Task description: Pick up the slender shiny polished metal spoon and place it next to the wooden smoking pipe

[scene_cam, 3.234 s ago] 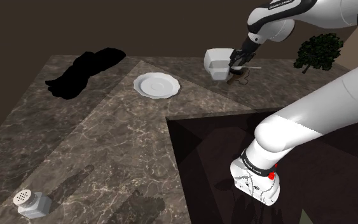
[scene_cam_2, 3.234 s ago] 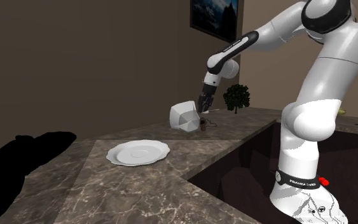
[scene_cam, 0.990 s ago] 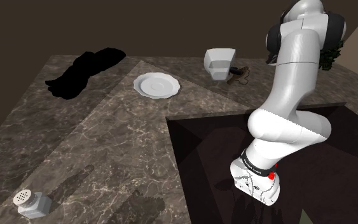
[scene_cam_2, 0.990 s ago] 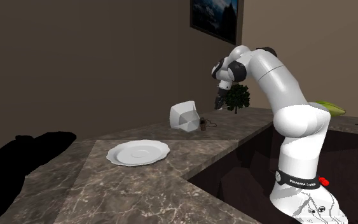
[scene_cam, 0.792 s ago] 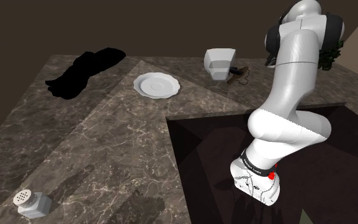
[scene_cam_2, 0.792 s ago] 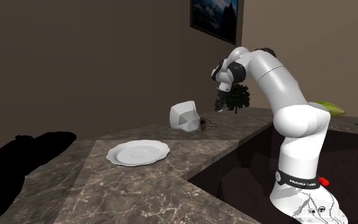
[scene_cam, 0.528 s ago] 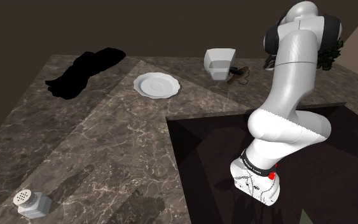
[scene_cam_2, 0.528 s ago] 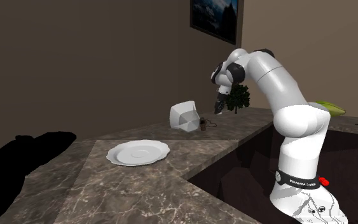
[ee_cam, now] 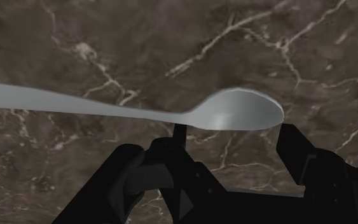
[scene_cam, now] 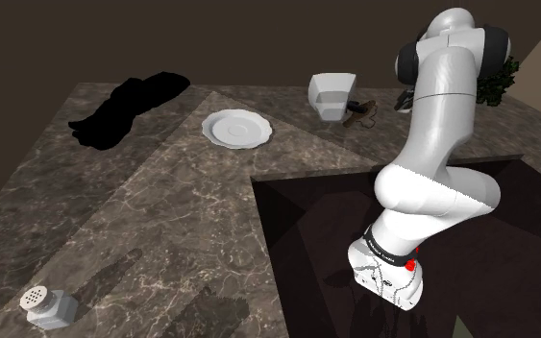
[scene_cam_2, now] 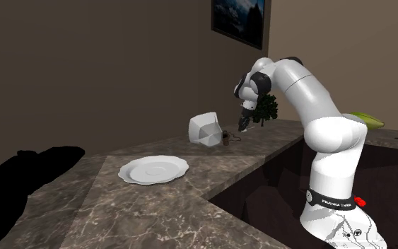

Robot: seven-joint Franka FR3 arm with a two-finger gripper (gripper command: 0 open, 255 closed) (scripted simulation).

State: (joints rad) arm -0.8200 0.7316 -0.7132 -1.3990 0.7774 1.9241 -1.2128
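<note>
Dark marble worktop carried everything. White arm was folded upright over its stand, elbow high. The forearm dropped so the gripper pointed down and hung just above the worktop, near the brown smoking pipe, on the second exterior view's right of it and not touching it. In the wrist view the fingers stood apart with the spoon lying crosswise at their tips. Its bowl sat between them and the handle ran out past one finger. I judged them clamped on the bowl end with the spoon off the marble, though contact wasn't fully clear. Spoon read as light, stiff, thin, slick grey metal, likely to pivot or slip in a pinch at the bowl. The neck or mid-handle would be a steadier hold. Not fragile, so a low, gentle set-down should do.
</note>
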